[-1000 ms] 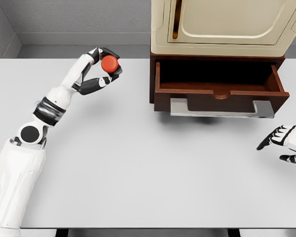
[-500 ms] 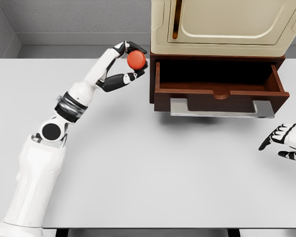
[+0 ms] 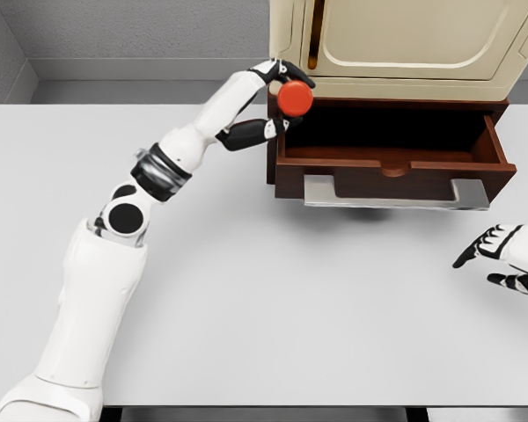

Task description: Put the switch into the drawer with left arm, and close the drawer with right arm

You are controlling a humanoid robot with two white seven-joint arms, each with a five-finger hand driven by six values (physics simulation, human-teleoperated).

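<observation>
A white robot arm stretches from the lower left corner across the pale grey table [image 3: 246, 290] toward the open wooden drawer [image 3: 392, 158], its shoulder and elbow lying well to the left of the drawer. At the end of that arm the left hand [image 3: 277, 101] is raised at the drawer's upper left corner, its fingers [image 3: 290, 69] curled over the top of a round red switch [image 3: 295, 98] and the thumb reaching in from below — the switch is pinched between them. The switch hangs just at the drawer's left wall, overlapping the dark opening, held in the air and not resting on the drawer floor.

The drawer itself stands pulled out toward the camera, its dark interior exposed, with a notched front panel and a flat silver handle [image 3: 396, 193] below the front edge. Directly above the drawer sits a cream-coloured cabinet [image 3: 405, 44] with a panelled door. Farther right and below the drawer's right front corner, well apart from it, the right hand [image 3: 506, 259] shows at the picture's edge, low over the table — its black-tipped fingers loosely spread and holding nothing.
</observation>
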